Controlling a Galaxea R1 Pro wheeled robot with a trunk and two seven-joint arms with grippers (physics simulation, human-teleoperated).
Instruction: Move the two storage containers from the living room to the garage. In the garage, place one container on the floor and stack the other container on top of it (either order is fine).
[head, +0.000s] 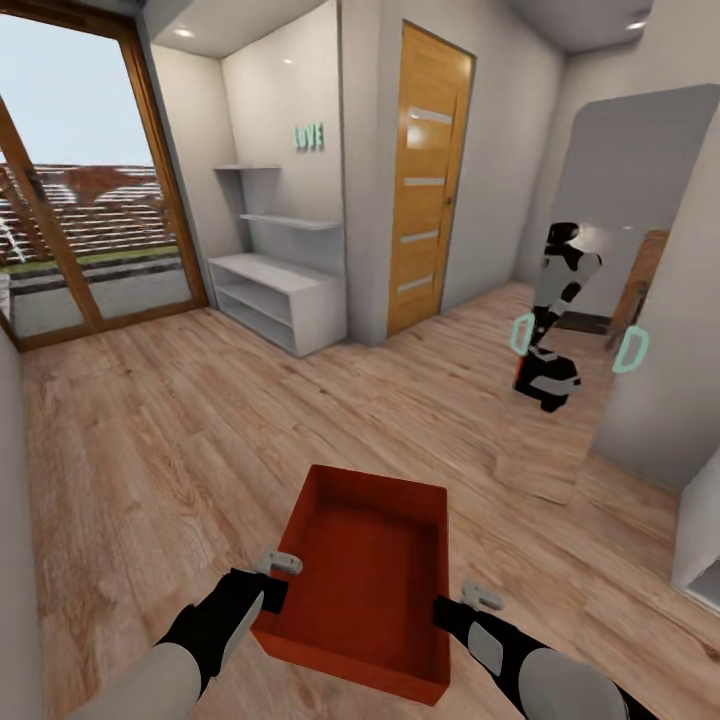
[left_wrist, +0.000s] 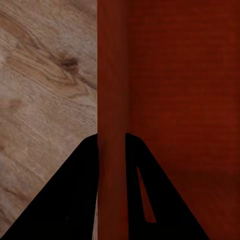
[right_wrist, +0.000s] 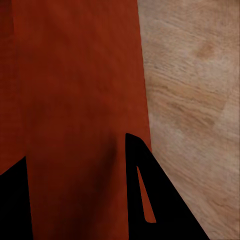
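Observation:
One orange-red storage container (head: 365, 570) hangs low in front of me above pale wood planks, its open top showing an empty inside. My left gripper (head: 272, 590) is shut on its left wall and my right gripper (head: 448, 610) on its right wall. Seen from the left wrist, the container's wall (left_wrist: 114, 90) runs between the black fingers (left_wrist: 65, 200) of the left gripper (left_wrist: 112, 150). In the right wrist view, the container's wall (right_wrist: 75, 100) fills the gap between the fingers (right_wrist: 150, 200) of the right gripper (right_wrist: 75, 165).
A wood-panelled door (head: 430, 180) stands shut ahead. To its left is a white shelf unit (head: 280, 295), and a glass sliding door (head: 80, 200) lies further left. A tall mirror (head: 640, 160) on the right reflects me. White furniture (head: 700, 560) juts in at the right edge.

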